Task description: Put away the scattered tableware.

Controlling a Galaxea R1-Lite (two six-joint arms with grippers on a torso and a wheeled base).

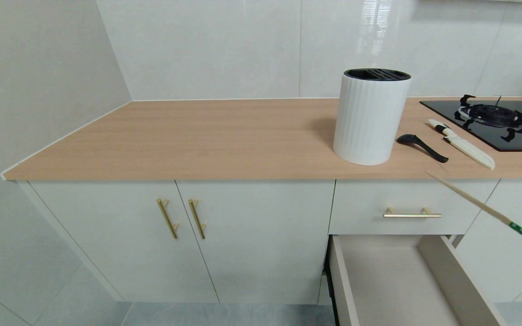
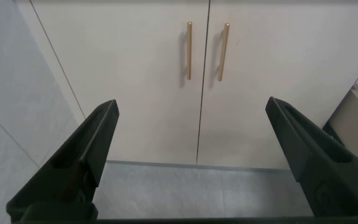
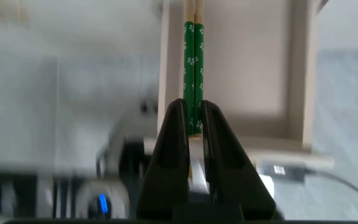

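From the head view, you have a wooden desk (image 1: 206, 136) with a white ribbed holder (image 1: 371, 118) standing upright toward its right side. Just beside the holder, on the side of the gas stove (image 1: 492, 118), a black spoon (image 1: 424, 148) lies flat, and a cream-handled knife (image 1: 462, 145) lies next to it, close to the stove's edge. A pair of chopsticks (image 1: 487, 211) slants in from the right, in front of the desk's front edge, its green patterned end nearest the picture's edge. Under the desk, the cabinet doors (image 1: 152, 253) with gold handles are closed. To their right, the upper drawer (image 1: 412, 199) is closed too, while the lower drawer (image 1: 392, 285) is pulled out.

In the left wrist view, your left claw (image 2: 191, 104) stands wide, with nothing between its fingers (image 2: 73, 168). It faces the closed cabinet doors and the grey floor (image 2: 166, 193) below them.

In the right wrist view, your right claw (image 3: 193, 109) is narrow and pinches the chopsticks by their green patterned end. The two sticks lie side by side and point away from the claw over the pulled-out drawer.
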